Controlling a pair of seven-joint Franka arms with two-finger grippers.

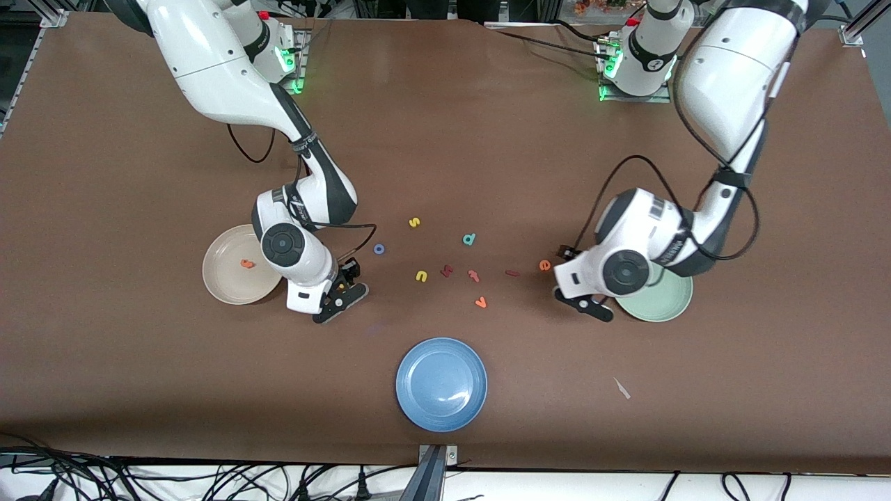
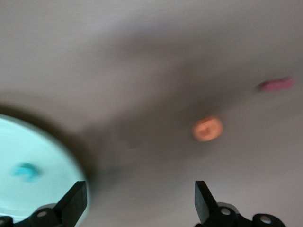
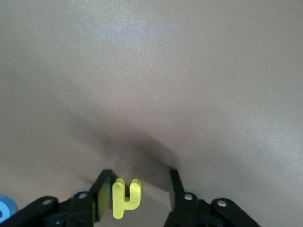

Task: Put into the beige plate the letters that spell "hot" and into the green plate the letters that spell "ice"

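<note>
Two tools worked: the right tool (image 3: 137,191) was closing on the yellow "h" (image 3: 125,197) for the beige plate (image 1: 224,278); the left tool (image 2: 139,203), jaws apart, hung beside the green plate (image 2: 28,156), teal "c" (image 2: 26,171) delivered.

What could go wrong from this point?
1. The yellow h sits against just one finger of the right gripper, with a gap to the other, so it could tip or drop before reaching the beige plate.
2. The left gripper is open beside the green plate, which holds the teal c; reaching for the orange e could nudge the plate.
</note>
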